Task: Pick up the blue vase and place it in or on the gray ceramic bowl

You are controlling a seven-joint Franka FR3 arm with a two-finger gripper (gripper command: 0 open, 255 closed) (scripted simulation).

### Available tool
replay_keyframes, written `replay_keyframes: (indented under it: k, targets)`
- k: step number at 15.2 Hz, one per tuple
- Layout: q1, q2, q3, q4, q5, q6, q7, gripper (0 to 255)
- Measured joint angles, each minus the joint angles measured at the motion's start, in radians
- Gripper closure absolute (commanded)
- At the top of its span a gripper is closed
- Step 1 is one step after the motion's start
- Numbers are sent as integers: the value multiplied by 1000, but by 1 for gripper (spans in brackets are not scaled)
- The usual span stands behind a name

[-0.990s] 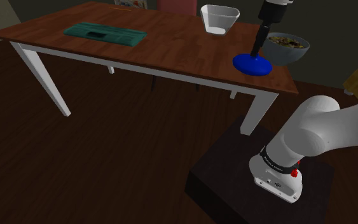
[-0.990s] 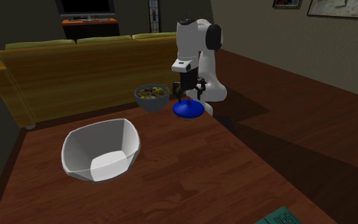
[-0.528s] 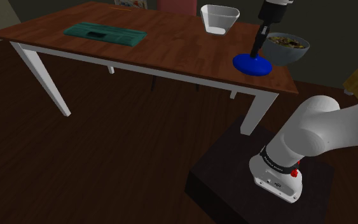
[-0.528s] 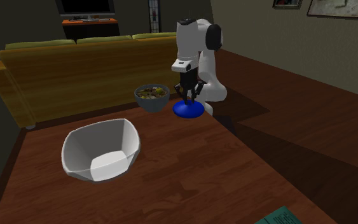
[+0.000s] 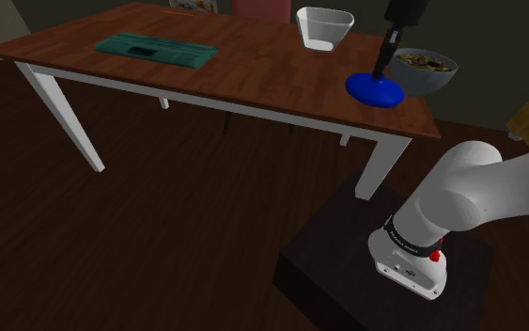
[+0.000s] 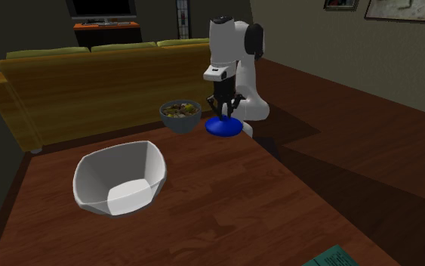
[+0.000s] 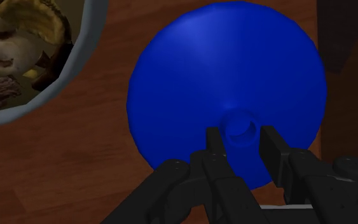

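Note:
The blue vase (image 5: pixel 373 88) has a wide, flat body and a thin neck, and sits at the table's near right corner in the shoulder view. My black gripper (image 5: pixel 381 68) comes down from above and is shut on that neck. In the wrist view both fingers clasp the neck of the vase (image 7: pixel 228 83), just below its round mouth. The vase (image 6: pixel 224 127) looks raised slightly off the tabletop. The gray bowl (image 5: pixel 426 73), filled with brownish bits, stands right beside the vase. In the second exterior view the bowl (image 6: pixel 180 117) is just to the vase's left, and its rim (image 7: pixel 89 57) curves close to the vase's body.
An angular white bowl (image 5: pixel 324 26) stands farther back on the wooden table (image 5: pixel 253 66); it is large in the second exterior view (image 6: pixel 120 180). A flat teal object (image 5: pixel 156 47) lies toward the table's far end. A yellow-green sofa (image 6: pixel 90 83) stands behind the table.
The fingers closed on the vase's neck within the last second. Since then the gripper and the vase have risen a little.

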Motion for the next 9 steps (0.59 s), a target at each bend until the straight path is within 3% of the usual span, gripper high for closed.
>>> replay_keyframes:
  k: [9]
  targets:
    - [9,43,10,148,13,-105,-1,255]
